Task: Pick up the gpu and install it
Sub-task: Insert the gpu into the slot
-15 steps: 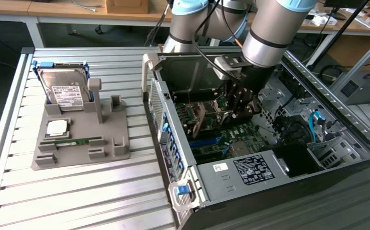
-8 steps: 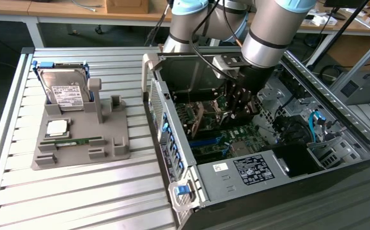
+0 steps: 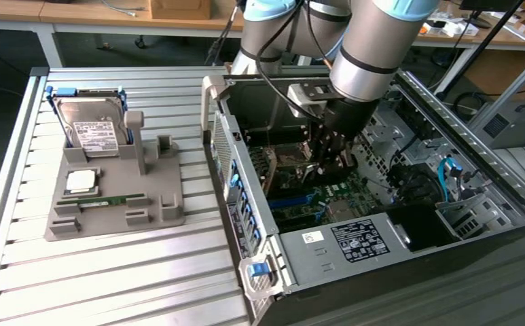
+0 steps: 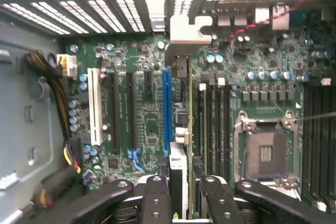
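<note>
the gripper (image 4: 178,192) is clamped on the graphics card (image 4: 185,129), its fingers (image 4: 156,195) pressed against the two flat faces so the card hangs on edge, thin side toward the wrist camera. holding it edge-down looks meant to line the card's lower edge up with a slot; in the wrist view it stands just beside the long blue slot (image 4: 166,111) on the motherboard (image 4: 131,124), with its silver bracket (image 4: 186,30) reaching toward the perforated rear wall. i cannot tell whether the edge has entered a slot yet.

in the exterior view the gripper (image 3: 330,159) sits in the middle of the frame, reaching down into the open computer case (image 3: 272,272), where the card is inside the case, above the board. the case also holds a grey power supply (image 3: 357,241) at lower centre and cable bundles to the right.

at the left of the frame a grey parts tray (image 3: 167,210) rests on the slatted table (image 3: 108,285); it holds an upright hard drive (image 3: 92,125), a processor chip (image 3: 81,180) and a memory stick (image 3: 99,202).
</note>
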Available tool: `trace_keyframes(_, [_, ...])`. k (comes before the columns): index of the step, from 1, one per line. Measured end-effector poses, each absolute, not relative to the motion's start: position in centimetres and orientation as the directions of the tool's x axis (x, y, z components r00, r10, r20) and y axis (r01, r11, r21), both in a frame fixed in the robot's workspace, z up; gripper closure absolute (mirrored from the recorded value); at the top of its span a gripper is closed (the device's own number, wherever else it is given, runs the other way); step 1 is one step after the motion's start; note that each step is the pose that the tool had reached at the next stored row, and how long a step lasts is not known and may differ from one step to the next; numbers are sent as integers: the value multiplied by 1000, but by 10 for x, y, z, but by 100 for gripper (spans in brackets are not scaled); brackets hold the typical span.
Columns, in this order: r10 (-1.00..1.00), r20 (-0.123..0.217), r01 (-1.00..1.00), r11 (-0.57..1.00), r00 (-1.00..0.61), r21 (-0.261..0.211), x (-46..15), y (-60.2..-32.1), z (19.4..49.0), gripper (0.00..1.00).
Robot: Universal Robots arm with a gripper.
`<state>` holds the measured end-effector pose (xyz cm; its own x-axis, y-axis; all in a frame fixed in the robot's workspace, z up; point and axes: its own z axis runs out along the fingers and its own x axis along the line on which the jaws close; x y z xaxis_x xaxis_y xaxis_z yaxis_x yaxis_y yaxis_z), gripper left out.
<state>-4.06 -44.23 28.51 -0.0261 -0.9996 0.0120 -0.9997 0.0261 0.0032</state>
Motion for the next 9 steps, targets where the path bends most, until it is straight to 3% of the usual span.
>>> trace_keyframes(9, [-1000, 14, -1000, 26, -26, 3, -52, -447, 281, 73])
